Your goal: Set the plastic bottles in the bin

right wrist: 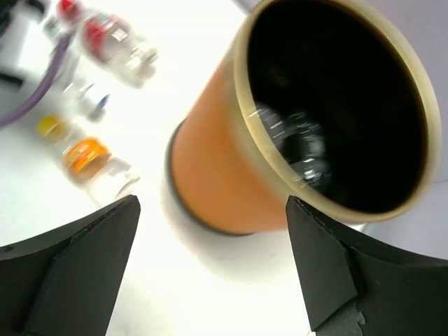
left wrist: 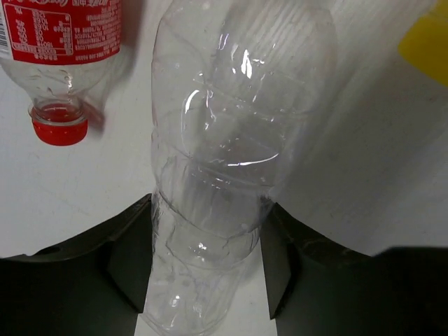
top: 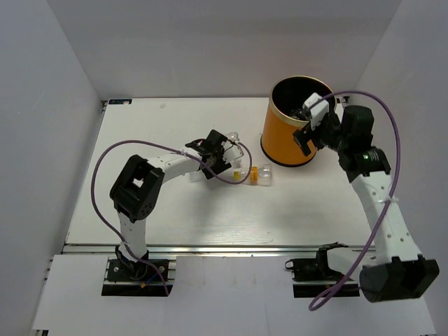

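My left gripper (left wrist: pixel 206 280) is closing on a plain clear plastic bottle (left wrist: pixel 224 140) lying on the table, one finger on each side of it. A clear bottle with a red label and red cap (left wrist: pixel 63 42) lies just left of it. In the top view the left gripper (top: pixel 227 155) is at mid-table beside a small bottle with a yellow cap (top: pixel 255 175). The orange bin (top: pixel 280 140) stands at the back right. My right gripper (top: pixel 315 119) hangs open over its rim with nothing between the fingers. A clear bottle (right wrist: pixel 294 147) lies inside the bin (right wrist: pixel 217 161).
A purple cable (top: pixel 105 161) loops off the left arm. White walls close in the table (top: pixel 175 217) on three sides. A yellow object (left wrist: pixel 427 42) shows at the top right of the left wrist view.
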Controlling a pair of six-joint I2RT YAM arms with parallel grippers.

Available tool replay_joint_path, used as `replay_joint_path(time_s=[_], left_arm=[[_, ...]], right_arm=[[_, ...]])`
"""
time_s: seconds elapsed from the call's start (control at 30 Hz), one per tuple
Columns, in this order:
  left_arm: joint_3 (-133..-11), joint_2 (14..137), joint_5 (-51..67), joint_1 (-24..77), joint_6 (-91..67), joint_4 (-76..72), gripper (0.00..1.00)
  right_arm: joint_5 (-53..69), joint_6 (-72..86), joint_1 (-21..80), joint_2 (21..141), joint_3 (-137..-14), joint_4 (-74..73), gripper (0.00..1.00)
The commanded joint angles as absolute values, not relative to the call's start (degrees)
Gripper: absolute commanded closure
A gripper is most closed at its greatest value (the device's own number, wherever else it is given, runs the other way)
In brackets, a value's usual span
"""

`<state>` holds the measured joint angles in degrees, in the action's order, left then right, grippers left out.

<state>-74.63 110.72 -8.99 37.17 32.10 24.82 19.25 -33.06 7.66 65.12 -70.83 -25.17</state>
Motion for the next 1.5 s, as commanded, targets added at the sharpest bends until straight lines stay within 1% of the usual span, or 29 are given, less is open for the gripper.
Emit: replay_joint_path(time_s=[0.0,0.03,0.13,0.17,0.23,0.27,0.3,0.37,0.4,0.43,0.47,0.5,0.53,0.57,0.63,0.8,0.87,1.0,1.13,1.17,1.27,1.37,1.47], left_arm=[[-77.1,108.6,-1.6,36.6,32.8,29.6,0.4],[-77.1,108.0,0.5,36.6,33.3,31.2,0.4],[-77.1,107.5,2.0,36.0,33.8,34.0,0.4],[-77.1,107.5,2.9,36.0,33.8,34.5,0.44],[-79.2,108.1,3.6,36.0,32.4,36.6,0.78],[-80.0,108.8,4.6,36.0,31.6,37.8,0.99],[-80.7,108.8,5.4,36.0,31.0,39.4,1.0],[-80.7,104.9,8.5,36.8,29.2,39.4,1.0],[-80.7,102.7,8.5,36.8,28.3,37.5,1.0],[-80.0,100.0,9.6,37.4,26.4,36.1,1.0],[-80.0,97.6,10.8,37.4,25.3,35.0,1.0],[-80.0,92.8,11.5,37.4,24.1,32.9,1.0],[-80.0,90.5,12.3,37.4,23.0,31.6,1.0],[-80.5,88.7,12.3,37.4,21.3,30.5,1.0],[-82.9,85.4,14.3,37.4,19.4,27.8,1.0],[-87.3,85.6,22.2,37.4,12.3,18.5,1.0],[-87.9,86.4,24.9,37.4,9.7,10.3,1.0],[-91.7,92.7,31.4,37.4,1.1,-2.6,1.0],[-96.2,99.6,35.9,37.4,-7.7,-14.6,1.0],[-97.0,100.7,35.9,38.0,-9.6,-20.9,1.0],[-101.1,106.0,36.0,38.0,-15.4,-29.4,1.0],[-105.6,110.5,36.0,38.0,-19.9,-35.2,1.0],[-108.4,115.6,33.5,38.0,-24.7,-42.1,1.0]], right_arm=[[25.7,-35.9,7.5,59.6,-64.1,-26.6,0.1],[26.3,-36.3,7.1,57.3,-60.1,-26.5,0.1],[30.0,-36.7,7.2,52.0,-55.0,-27.7,0.11],[30.6,-36.5,7.3,51.2,-54.4,-28.2,0.11],[33.0,-36.0,7.3,47.6,-51.7,-29.4,0.11],[33.3,-35.9,7.3,46.5,-50.7,-29.7,0.11],[33.8,-35.7,7.3,44.8,-50.5,-30.8,0.11],[34.5,-34.8,7.4,41.0,-48.5,-31.2,0.13],[34.4,-34.8,7.3,39.8,-47.9,-31.1,0.18],[33.2,-33.8,7.3,37.9,-47.4,-31.0,0.29],[32.7,-32.8,7.3,36.4,-45.8,-30.9,0.43],[31.6,-31.3,7.3,36.0,-45.4,-30.8,0.68],[30.5,-30.6,7.3,34.5,-44.1,-30.7,0.87],[30.2,-29.5,7.3,34.1,-42.6,-30.2,1.0],[30.8,-29.2,7.3,33.9,-40.4,-29.6,1.0],[36.1,-34.2,7.4,35.9,-40.1,-33.6,1.0],[38.1,-37.6,7.6,35.3,-39.0,-34.4,1.0],[40.0,-43.3,7.5,34.4,-36.0,-34.1,1.0],[41.0,-45.2,8.0,35.2,-35.6,-34.7,1.0],[41.0,-45.3,8.0,35.6,-35.8,-35.3,1.0],[41.1,-46.3,8.2,36.5,-35.4,-35.8,1.0],[41.4,-46.7,8.4,36.7,-35.2,-35.9,1.0],[41.0,-46.8,8.7,36.8,-35.1,-35.6,1.0]])
